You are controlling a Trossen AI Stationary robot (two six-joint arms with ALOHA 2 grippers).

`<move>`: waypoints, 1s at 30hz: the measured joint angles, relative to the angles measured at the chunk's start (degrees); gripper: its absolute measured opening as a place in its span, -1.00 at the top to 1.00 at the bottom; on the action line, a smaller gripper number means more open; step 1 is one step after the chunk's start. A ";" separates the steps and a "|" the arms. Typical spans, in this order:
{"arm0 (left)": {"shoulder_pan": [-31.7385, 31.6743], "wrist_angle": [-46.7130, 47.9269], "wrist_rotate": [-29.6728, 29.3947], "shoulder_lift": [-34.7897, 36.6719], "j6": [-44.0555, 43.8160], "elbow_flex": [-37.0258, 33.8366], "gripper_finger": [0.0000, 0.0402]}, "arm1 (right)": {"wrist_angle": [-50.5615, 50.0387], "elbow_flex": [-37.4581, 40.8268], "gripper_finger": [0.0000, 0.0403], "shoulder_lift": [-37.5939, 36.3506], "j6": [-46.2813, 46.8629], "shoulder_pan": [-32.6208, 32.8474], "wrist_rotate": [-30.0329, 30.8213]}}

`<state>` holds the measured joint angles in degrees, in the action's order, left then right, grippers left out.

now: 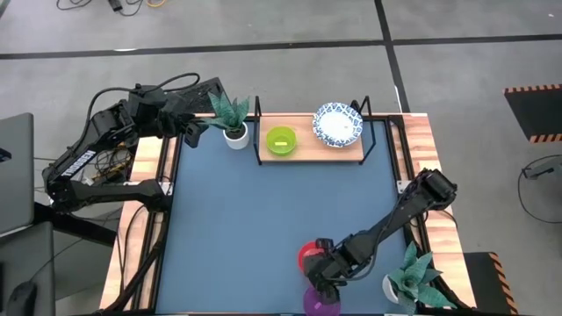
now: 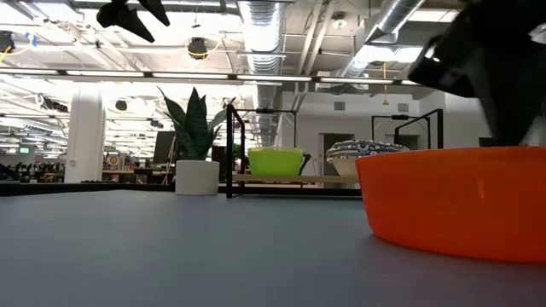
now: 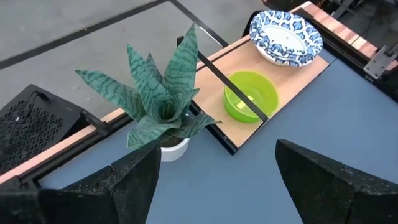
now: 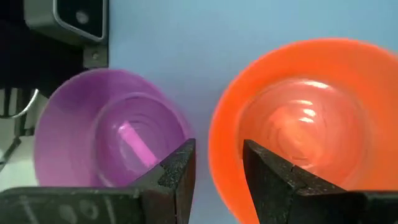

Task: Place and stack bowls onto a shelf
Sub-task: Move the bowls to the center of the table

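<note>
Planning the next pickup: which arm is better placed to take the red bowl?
Right. The right gripper hangs over the red plastic bowl, its jaws straddling the near rim. The left gripper waits beside the far potted plant.

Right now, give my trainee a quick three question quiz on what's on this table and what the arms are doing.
1. True or false: the green bowl sits on the shelf.
2. Which bowls lie under the right gripper?
A. red and purple
B. green and yellow
C. two white ones
3. Fill in: the left gripper hangs beside a potted ____.

Key
1. True; it sits beside the blue-rimmed white bowl.
2. A; the red bowl and purple bowl, fingers low between them.
3. Plant.
</note>
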<state>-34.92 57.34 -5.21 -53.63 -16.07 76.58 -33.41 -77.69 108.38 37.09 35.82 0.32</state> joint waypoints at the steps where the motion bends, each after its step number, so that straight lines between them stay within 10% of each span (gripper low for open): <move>1: 0.00 -0.04 0.00 0.00 0.16 0.00 -0.50 | 1.17 -0.09 0.22 0.46 0.00 -0.06 -0.01; 15: 0.00 -0.22 -0.08 0.00 1.47 0.00 -0.50 | 2.01 -0.13 -0.16 0.54 1.52 -0.93 -3.34; 30: 0.00 -0.28 -0.17 -0.02 0.33 0.02 -0.50 | -0.51 -0.15 -0.07 6.05 -1.37 0.17 -1.88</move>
<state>-34.92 57.06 -5.39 -53.65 -15.75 76.60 -33.92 -77.84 114.43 35.71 36.00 -1.56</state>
